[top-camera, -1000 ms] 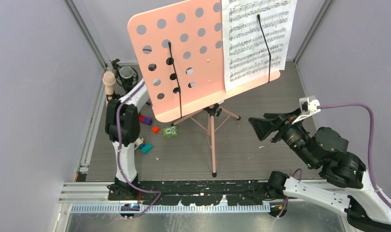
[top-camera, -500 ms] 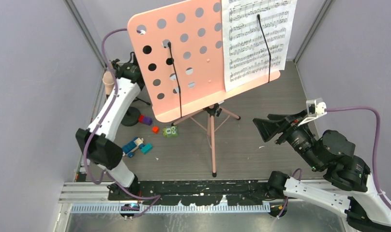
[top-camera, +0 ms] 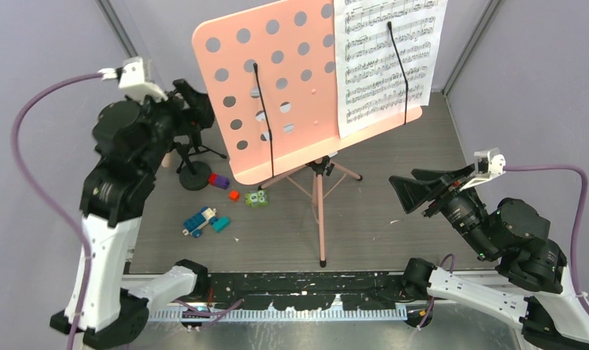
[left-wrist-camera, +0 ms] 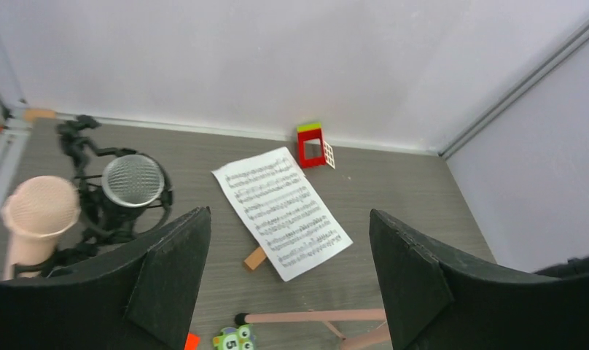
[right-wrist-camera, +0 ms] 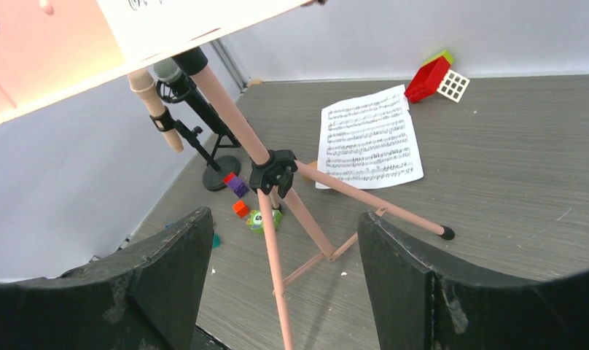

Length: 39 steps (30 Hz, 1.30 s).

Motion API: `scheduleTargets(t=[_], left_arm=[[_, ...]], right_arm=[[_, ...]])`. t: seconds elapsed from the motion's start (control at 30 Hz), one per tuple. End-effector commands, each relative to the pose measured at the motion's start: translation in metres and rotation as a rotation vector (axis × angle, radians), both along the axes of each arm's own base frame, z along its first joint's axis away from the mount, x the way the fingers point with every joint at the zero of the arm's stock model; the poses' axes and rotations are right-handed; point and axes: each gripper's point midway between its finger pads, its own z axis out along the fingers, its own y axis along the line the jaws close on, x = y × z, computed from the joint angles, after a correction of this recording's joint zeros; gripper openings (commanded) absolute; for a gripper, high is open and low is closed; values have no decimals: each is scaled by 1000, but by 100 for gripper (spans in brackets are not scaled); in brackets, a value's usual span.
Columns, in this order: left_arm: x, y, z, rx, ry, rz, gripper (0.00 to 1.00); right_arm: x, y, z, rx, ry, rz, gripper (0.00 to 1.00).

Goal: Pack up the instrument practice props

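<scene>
From above: left claw (top-camera: 193,108) spread, empty, beside the pink perforated tripod music stand (top-camera: 277,95); right claw (top-camera: 414,191) likewise released, facing its legs. Left wrist: white loose sheet-music page (left-wrist-camera: 281,211) lying flat ahead, beige-pink microphone on black stand (left-wrist-camera: 38,219) lower left. Right wrist: tripod just ahead. Probably approach stage; next, move in, grip stand's left edge.

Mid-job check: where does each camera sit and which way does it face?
Top external: overhead from behind, looking down on the music stand; left gripper and right gripper show.
Left wrist: raised, looking down past its gripper at microphone and loose sheet.
Right wrist: raised, facing the stand's legs past its gripper.
Both wrist views share the loose sheet and red block.
</scene>
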Motion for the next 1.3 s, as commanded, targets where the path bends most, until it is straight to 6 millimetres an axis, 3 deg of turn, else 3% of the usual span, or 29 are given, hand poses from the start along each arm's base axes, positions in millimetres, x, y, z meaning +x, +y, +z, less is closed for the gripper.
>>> scheduleTargets(t=[0.0, 0.27, 0.5, 0.6, 0.77, 0.97, 1.07, 1.27], left_arm=[[-41, 32, 8, 63, -51, 66, 82], [-141, 46, 73, 13, -262, -58, 82], [-203, 7, 122, -23, -379, -386, 79], [-220, -5, 140, -50, -449, -488, 79], [-226, -39, 168, -119, -491, -700, 75], [-200, -66, 189, -189, -479, -809, 73], [-193, -71, 201, -211, -500, -830, 72], [-202, -65, 227, -224, -599, -820, 72]], right_arm=[[3, -7, 26, 22, -55, -33, 77], [7, -6, 32, -26, -57, -46, 77], [5, -4, 34, -10, -55, -30, 77], [3, -6, 34, 2, -53, -30, 77], [0, -11, 35, 20, -49, -28, 77], [-4, -17, 35, 35, -46, -29, 77], [-3, -16, 33, 29, -42, -31, 77], [-2, -11, 28, 28, -29, -20, 77]])
